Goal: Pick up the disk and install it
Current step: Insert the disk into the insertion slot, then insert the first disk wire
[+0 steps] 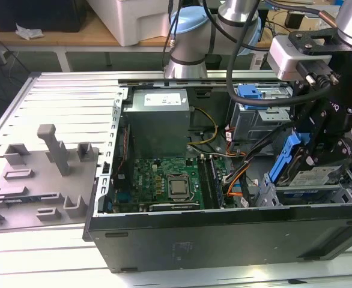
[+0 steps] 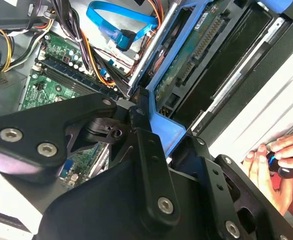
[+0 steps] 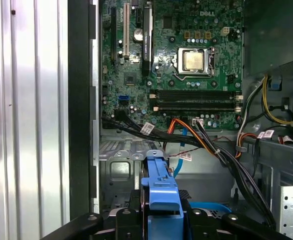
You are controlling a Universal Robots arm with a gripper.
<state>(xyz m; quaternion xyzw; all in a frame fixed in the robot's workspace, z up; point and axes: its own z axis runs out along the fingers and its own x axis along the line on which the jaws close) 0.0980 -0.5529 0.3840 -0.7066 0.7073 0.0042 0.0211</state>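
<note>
Gripping the disk by its blue carrier frame, the gripper is closed narrowly on it at the exterior view's lower right, inside the open computer case. The disk sits tilted over the drive cage, close to the case's near wall and right edge, with little room on either side. Orange and black cables run just beside the cage. The motherboard and power supply lie well apart, toward the exterior view's left. In the second wrist view a person's hand lies beyond the case wall.
</note>
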